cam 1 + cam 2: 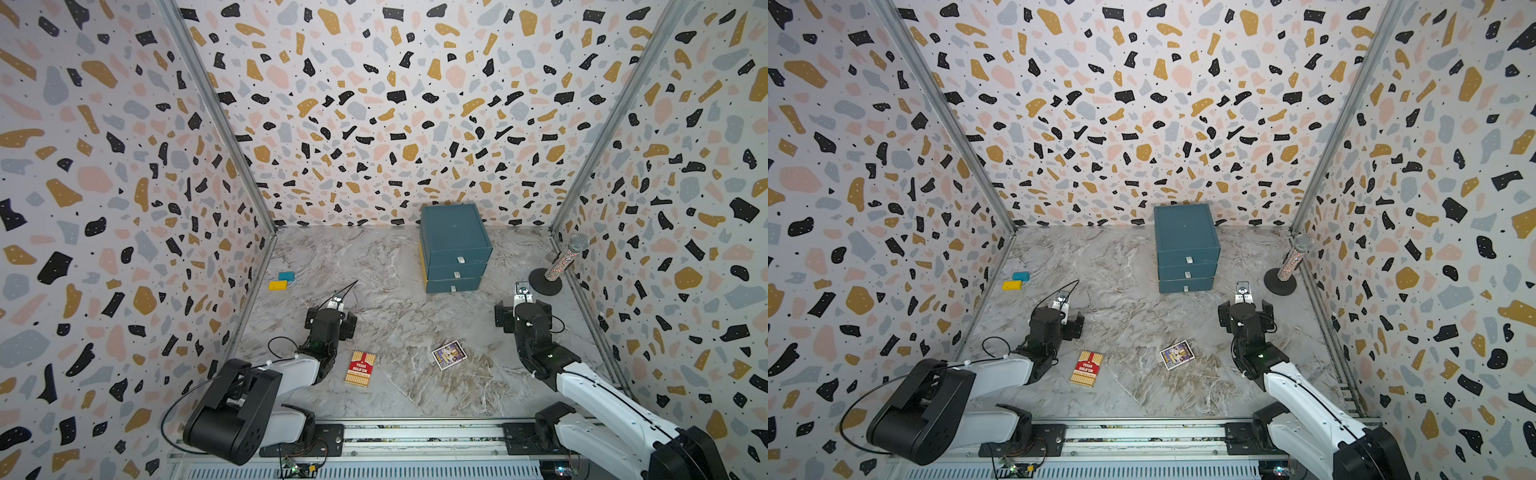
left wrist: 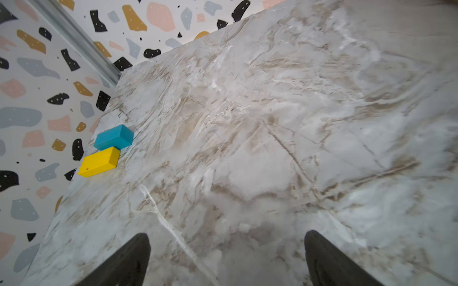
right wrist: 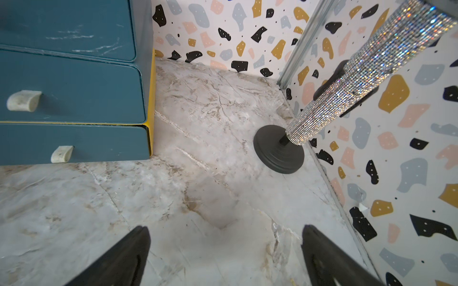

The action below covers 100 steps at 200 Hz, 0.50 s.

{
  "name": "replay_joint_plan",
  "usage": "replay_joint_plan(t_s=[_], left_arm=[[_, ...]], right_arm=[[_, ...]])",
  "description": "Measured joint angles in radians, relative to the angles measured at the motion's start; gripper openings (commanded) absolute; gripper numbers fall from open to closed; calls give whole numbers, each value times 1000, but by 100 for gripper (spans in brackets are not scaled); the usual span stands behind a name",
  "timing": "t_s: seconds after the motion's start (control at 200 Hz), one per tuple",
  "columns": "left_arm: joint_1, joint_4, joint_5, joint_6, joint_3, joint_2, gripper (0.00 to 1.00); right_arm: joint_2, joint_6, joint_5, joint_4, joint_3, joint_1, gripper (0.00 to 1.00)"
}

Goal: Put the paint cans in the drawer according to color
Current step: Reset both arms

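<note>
The paint cans are by the left wall. The drawer (image 1: 455, 245) (image 1: 1185, 245) is a dark teal chest of three stacked drawers standing against the back wall, and all three fronts are pushed in. Its pale pull tabs (image 3: 23, 100) show in the right wrist view. My left gripper (image 1: 338, 300) (image 2: 227, 235) hovers open over bare marble, left of the chest. My right gripper (image 1: 523, 291) (image 3: 226, 227) is also open, with nothing between its fingers, over the marble just right of the chest's lowest drawer.
A yellow paint can and a blue paint can lie by the left wall. A red card box (image 1: 360, 368) and a small printed packet (image 1: 449, 354) lie near the front. A glittery microphone (image 1: 565, 259) on a black round base stands by the right wall.
</note>
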Motion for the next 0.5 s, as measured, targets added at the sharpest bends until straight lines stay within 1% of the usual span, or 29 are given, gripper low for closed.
replay_joint_plan(t_s=[0.04, 0.125, 0.305, 0.411, 0.501], left_arm=[[35, 37, 26, -3, -3, 6, 100], [78, 141, 52, -16, -2, 57, 100], [90, 164, 87, -35, -2, 74, 100], [99, 166, 47, -72, -1, 73, 100], [101, 159, 6, -96, 10, 73, 100]], right_arm=[[8, -20, 8, 43, -21, 0, 100], [54, -61, 31, 159, -61, -2, 100], [256, -155, 84, 407, -113, -8, 100], [394, -218, 101, 576, -126, -23, 100], [525, -261, 100, 753, -136, -56, 100]])
